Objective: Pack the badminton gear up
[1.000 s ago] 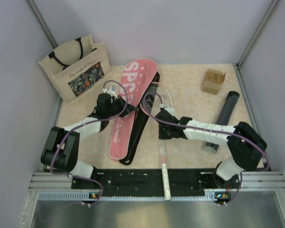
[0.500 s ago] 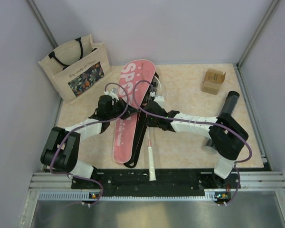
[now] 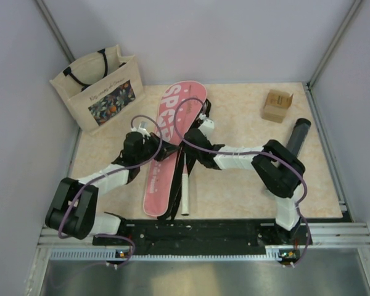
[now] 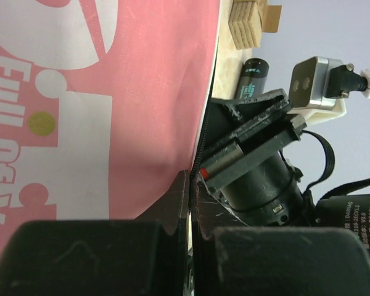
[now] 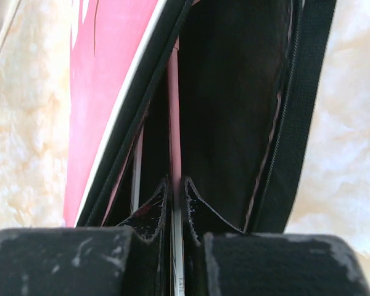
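Note:
The long pink "SPORT" cover [image 3: 166, 139] lies lengthwise mid-table, its right side unzipped. My left gripper [image 3: 162, 148] is shut on the cover's black zipper edge [image 4: 200, 154] and holds it up. My right gripper [image 3: 189, 148] is shut on a racket's thin pink shaft [image 5: 174, 123], which runs into the cover's dark inside [image 5: 234, 92]. The racket's white handle [image 3: 185, 192] sticks out toward the near edge. A second, pale shaft [image 5: 137, 166] lies inside the cover. The dark tube [image 3: 293, 140] lies at the right.
A beige tote bag [image 3: 100, 87] with a floral print stands at the back left. A small brown cardboard box [image 3: 277, 105] sits at the back right. The right arm's wrist [image 4: 253, 179] is close beside my left gripper. Grey walls enclose the table.
My right gripper has swung left and away, carrying the racket from the table's middle into the cover's opening. The left gripper has kept its hold on the cover's edge, shifting slightly toward the near edge.

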Available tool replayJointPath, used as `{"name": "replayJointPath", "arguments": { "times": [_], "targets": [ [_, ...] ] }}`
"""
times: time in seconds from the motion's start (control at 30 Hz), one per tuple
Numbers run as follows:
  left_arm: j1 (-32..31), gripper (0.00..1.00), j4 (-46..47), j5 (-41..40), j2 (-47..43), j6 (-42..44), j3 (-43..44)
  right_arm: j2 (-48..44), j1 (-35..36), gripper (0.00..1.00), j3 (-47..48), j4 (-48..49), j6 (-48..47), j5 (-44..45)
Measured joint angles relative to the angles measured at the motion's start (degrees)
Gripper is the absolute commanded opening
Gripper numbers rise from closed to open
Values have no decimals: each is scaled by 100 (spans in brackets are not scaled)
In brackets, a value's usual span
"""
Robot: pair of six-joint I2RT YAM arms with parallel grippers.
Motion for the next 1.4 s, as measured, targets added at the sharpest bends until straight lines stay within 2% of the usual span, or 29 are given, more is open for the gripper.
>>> {"name": "replayJointPath", "arguments": {
  "times": [0.13,0.17,0.2,0.27,0.33,0.43,0.6,0.7,0.87,1.1,1.4],
  "targets": [
    [-48,0,50,-155,-127,-131,-127,278,-15,0,85,376,267,118],
    [-55,0,50,-184,-133,-140,-136,363,-15,3,116,466,304,122],
    [-59,5,50,-205,-133,-138,-136,424,-15,5,118,540,341,116],
    [-63,23,44,-216,-133,-74,-136,516,-15,5,116,627,354,105],
    [-63,32,-63,-210,-133,87,-116,544,-15,5,103,702,356,90],
    [-81,37,-669,-258,-212,579,68,544,-20,5,83,785,356,81],
    [-208,43,-2199,-645,-798,1932,531,549,-52,5,59,870,398,-7],
    [-271,45,-2981,-914,-1187,2726,693,573,-52,4,59,970,474,-74],
    [-496,46,-3729,-1084,-1497,3414,693,715,-57,4,59,1121,575,-173],
    [-756,46,-3845,-1233,-1587,3589,334,737,-90,3,-98,1338,831,-289],
    [-866,46,-3858,-1648,-1357,3679,323,765,-111,3,-103,1482,1005,-372]
  ]
}}
